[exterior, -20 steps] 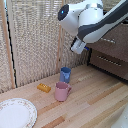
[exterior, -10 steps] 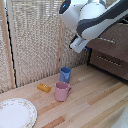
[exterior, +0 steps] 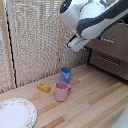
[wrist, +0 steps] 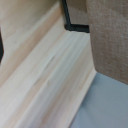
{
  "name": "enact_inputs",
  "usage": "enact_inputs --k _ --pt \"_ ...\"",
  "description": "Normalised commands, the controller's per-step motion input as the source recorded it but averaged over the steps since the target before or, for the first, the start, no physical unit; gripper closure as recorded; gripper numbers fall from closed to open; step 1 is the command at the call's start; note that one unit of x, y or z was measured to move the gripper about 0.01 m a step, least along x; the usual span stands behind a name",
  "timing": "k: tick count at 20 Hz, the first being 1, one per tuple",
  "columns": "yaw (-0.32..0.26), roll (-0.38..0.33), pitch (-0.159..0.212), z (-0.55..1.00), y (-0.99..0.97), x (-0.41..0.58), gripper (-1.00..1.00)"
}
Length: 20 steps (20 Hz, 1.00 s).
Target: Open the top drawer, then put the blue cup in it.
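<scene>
My gripper (exterior: 76,44) — jaws open — hung high beside the shut top drawer (exterior: 111,41); a misjudged approach risked missing its handle.

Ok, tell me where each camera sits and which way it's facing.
Exterior view: off the arm, looking across the wooden table at the blue cup, pink mug, plate and drawers; the arm's white body fills the upper part.
Wrist view: on the wrist, high above pale wood; no jaws clearly visible.
Shared: probably the wood surface and the brown drawers.

Light wood table (exterior: 95,102), smooth; top drawer (exterior: 116,37) dark wood.
</scene>
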Motion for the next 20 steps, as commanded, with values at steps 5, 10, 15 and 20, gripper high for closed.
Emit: enact_inputs --k 5,10,15,20 --pt "-0.126 0.129 -0.157 -0.12 0.08 0.454 -1.00" --pt "-0.123 0.186 -0.134 -0.11 0.08 0.466 -1.00" --pt "-0.137 0.202 -0.107 -0.08 0.07 0.462 -1.00" --pt "-0.153 0.231 -0.028 -0.05 0.04 0.527 -1.00"
